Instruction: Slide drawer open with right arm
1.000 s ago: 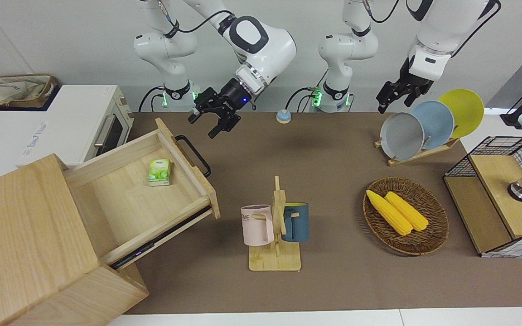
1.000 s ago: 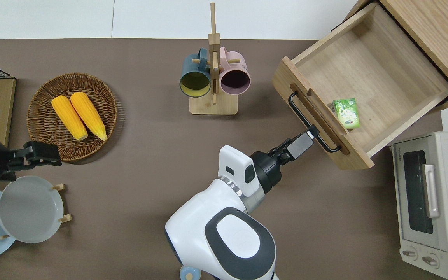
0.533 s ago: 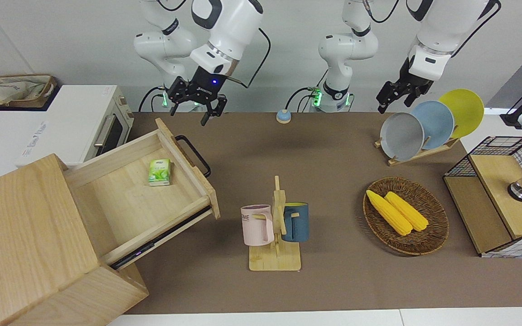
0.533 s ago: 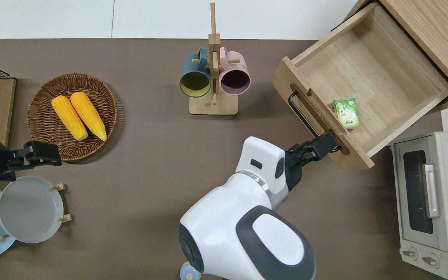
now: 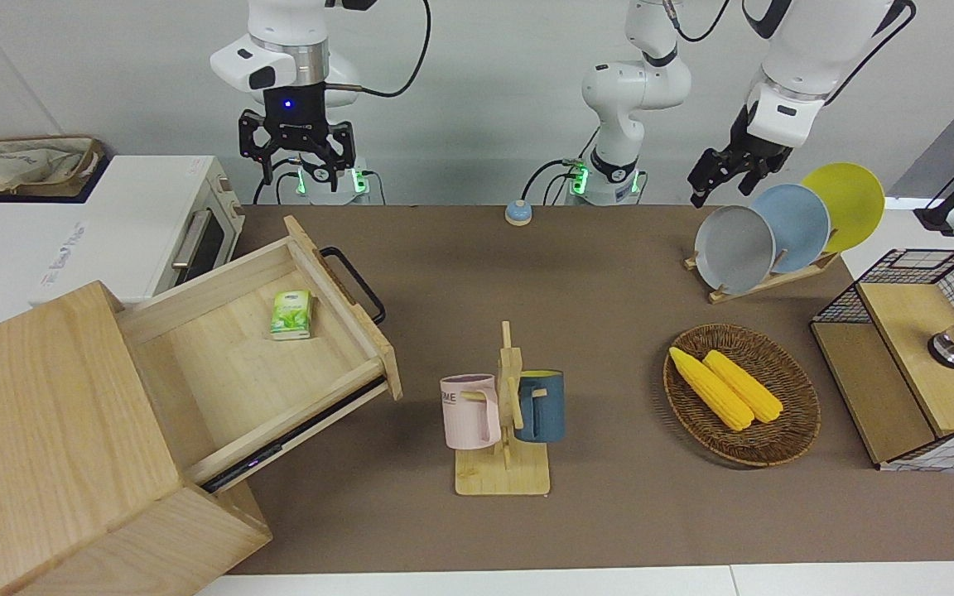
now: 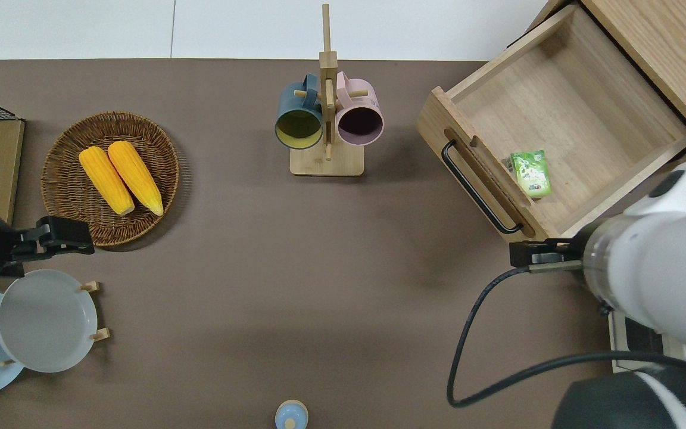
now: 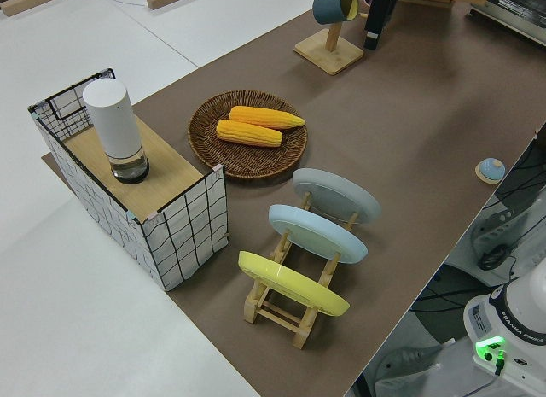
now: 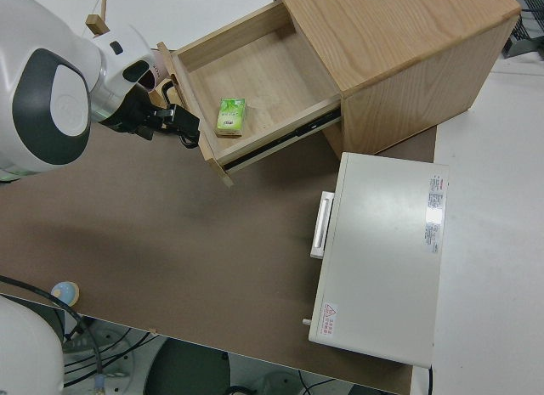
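The drawer stood pulled out; the right gripper, fingers spread, hung at its 6 o'clock corner, holding nothing.

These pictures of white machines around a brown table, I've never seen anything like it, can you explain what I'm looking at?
They are two robot arms at a table, photographed at once from across it, from overhead and from each side. The right gripper is raised and holds nothing, its fingers spread. The left gripper is parked. The wooden drawer stands pulled open, a small green packet inside. Also on the table: a toaster oven, two mugs on a rack, a basket with two corn cobs, and plates in a stand.
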